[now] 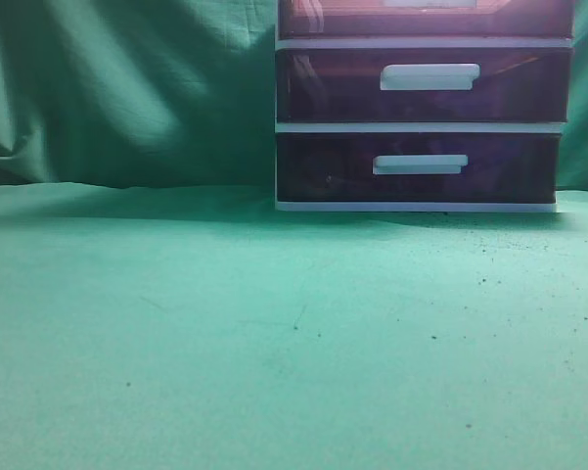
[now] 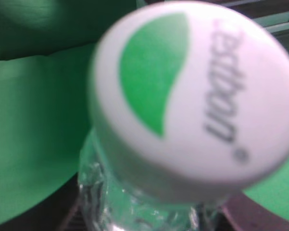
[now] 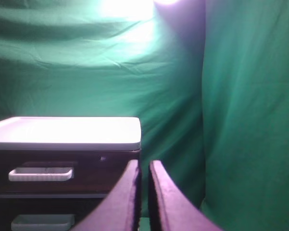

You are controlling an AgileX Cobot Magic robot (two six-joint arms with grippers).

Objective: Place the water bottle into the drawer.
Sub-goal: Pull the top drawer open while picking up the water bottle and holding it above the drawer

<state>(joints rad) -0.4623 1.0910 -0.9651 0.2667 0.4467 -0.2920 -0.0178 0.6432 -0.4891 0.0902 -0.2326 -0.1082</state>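
Observation:
The water bottle fills the left wrist view: its white cap (image 2: 192,96) with a green leaf and grey lettering is close to the camera, above a clear neck. My left gripper (image 2: 154,219) is shut on the bottle, with dark fingers at both lower corners. The drawer (image 1: 426,20), dark purple with a white handle, is the top one of the unit and looks closed. It also shows in the right wrist view (image 3: 101,171). My right gripper (image 3: 144,192) is shut and empty, level with the drawer, by the unit's right corner. Neither gripper shows in the exterior view.
Two like drawers (image 1: 421,83) (image 1: 416,166) sit below in the white-framed unit, whose white top (image 3: 67,132) is flat. The unit stands on a green cloth table (image 1: 274,333). A green cloth backdrop (image 3: 231,96) hangs behind it.

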